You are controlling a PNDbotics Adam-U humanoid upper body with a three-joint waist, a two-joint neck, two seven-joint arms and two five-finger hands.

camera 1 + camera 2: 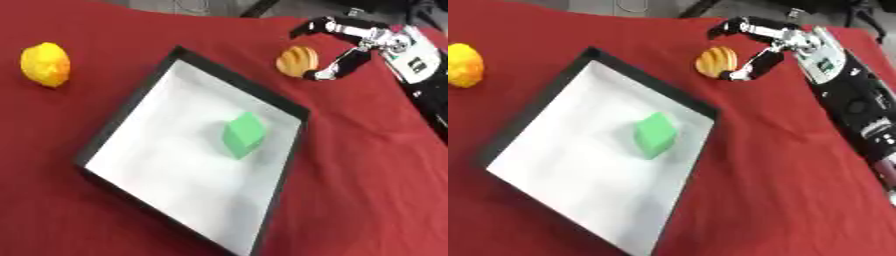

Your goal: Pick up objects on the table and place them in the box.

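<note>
Fingers [745, 72] beside orange shell-shaped object [715, 61]

Green block [244, 134], white black-rimmed box [131, 102], yellow-orange fruit [45, 64], ridged orange piece [296, 61], red cloth [367, 165]

Head-mounted stereo pair looking steeply down, fairly close, both eyes sharing the red cloth-covered table [367, 190] and black-rimmed white shallow box [535, 107].

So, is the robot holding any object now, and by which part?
Nothing is lifted yet. The right hand curls around the orange ridged object on the table, one finger against its right side. It is not gripping it.
</note>
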